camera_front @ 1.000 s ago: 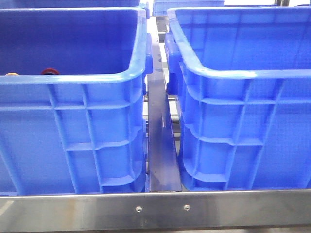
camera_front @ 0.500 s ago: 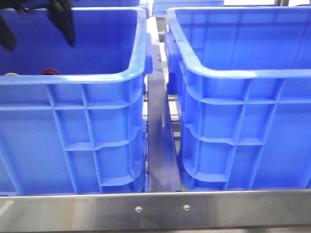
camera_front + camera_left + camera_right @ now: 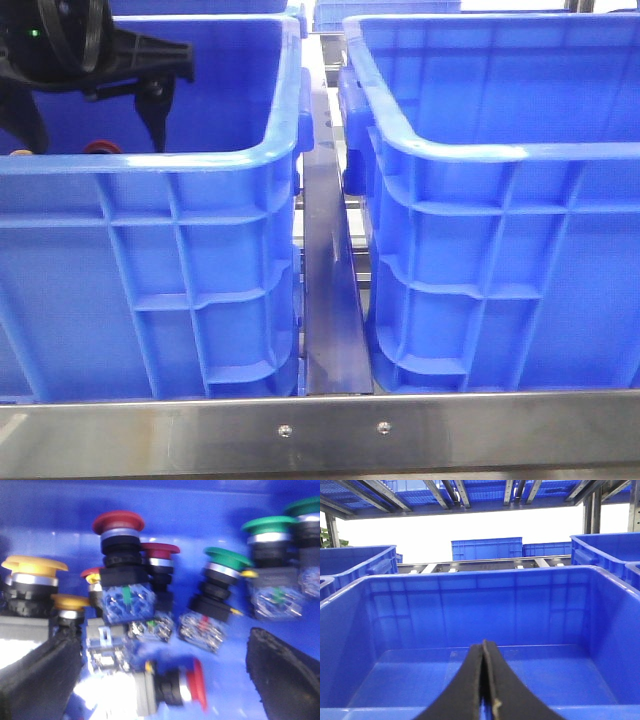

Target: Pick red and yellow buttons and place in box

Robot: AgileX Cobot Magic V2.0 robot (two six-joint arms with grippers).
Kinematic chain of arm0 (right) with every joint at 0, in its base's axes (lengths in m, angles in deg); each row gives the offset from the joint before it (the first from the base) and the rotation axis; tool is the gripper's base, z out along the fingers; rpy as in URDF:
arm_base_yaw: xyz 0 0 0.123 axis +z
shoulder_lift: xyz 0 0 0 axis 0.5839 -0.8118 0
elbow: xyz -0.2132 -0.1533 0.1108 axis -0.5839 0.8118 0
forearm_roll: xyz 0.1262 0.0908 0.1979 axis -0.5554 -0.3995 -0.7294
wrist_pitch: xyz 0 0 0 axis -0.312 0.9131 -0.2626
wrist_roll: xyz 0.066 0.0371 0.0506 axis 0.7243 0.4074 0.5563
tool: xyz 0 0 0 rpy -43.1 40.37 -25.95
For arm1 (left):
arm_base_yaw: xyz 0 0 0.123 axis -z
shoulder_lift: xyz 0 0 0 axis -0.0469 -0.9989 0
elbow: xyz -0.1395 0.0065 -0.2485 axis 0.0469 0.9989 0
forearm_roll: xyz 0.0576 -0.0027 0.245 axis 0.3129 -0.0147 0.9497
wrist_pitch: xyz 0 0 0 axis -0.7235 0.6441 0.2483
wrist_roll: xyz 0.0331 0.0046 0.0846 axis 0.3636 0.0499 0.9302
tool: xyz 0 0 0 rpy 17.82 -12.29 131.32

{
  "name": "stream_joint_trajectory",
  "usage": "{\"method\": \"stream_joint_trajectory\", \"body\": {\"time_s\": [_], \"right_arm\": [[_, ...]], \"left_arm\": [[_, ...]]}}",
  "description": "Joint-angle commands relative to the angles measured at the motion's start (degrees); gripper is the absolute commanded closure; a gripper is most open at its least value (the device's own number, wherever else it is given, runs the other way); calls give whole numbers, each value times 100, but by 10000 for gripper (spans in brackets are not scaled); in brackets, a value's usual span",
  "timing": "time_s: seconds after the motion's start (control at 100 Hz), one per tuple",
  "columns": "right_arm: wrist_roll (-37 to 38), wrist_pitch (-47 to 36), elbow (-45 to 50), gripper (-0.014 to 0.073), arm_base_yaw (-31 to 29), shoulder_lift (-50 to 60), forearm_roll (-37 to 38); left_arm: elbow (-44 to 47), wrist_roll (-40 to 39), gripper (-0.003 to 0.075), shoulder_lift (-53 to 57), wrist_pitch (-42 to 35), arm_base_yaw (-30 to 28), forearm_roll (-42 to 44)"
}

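Several push buttons lie in the left blue crate (image 3: pixel 150 165). In the left wrist view a dark red button (image 3: pixel 118 522) stands upright, another red one (image 3: pixel 197 682) lies on its side between my fingers, and a yellow button (image 3: pixel 32 566) stands by one finger. In the front view only a red cap (image 3: pixel 101 147) and a yellow cap (image 3: pixel 22 153) peek over the rim. My left gripper (image 3: pixel 90 125) (image 3: pixel 164 647) is open and empty, low inside this crate above the buttons. My right gripper (image 3: pixel 483 647) is shut and empty, facing an empty blue crate (image 3: pixel 485 610). It does not show in the front view.
Green-capped buttons (image 3: pixel 227 557) sit among the red and yellow ones. A second blue crate (image 3: pixel 500 150) stands on the right, with a metal divider (image 3: pixel 330 300) between the crates and a steel rail (image 3: pixel 320 430) along the front. More blue crates (image 3: pixel 487 549) stand farther back.
My left gripper has come down from the top of the front view into the left crate, its open fingers now low near the red and yellow caps. The crates have not moved.
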Motion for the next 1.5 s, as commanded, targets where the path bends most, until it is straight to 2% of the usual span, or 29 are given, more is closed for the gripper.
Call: {"method": "stream_joint_trajectory", "body": {"time_s": [0.0,0.56,1.02,1.09,1.13,1.16,1.31,1.32,1.42,1.49], "right_arm": [[-21,-459,-60,699,-24,153,48],[-21,-459,-60,699,-24,153,48],[-21,-459,-60,699,-24,153,48],[-21,-459,-60,699,-24,153,48],[-21,-459,-60,699,-24,153,48],[-21,-459,-60,699,-24,153,48],[-21,-459,-60,699,-24,153,48],[-21,-459,-60,699,-24,153,48],[-21,-459,-60,699,-24,153,48],[-21,-459,-60,699,-24,153,48]], "left_arm": [[-244,-84,101,139,-166,-118,161],[-573,-73,101,-567,-306,-311,260],[-573,-73,109,-707,-485,-436,337],[-573,-73,159,-707,-485,-436,337],[-573,-73,230,-707,-485,-436,337],[-573,-73,251,-707,-485,-436,337],[-573,-73,539,-707,-485,-436,337],[-573,-73,539,-707,-485,-436,337],[-573,-73,719,-666,-422,-436,337],[-573,-73,739,-568,-383,-436,337]]}}
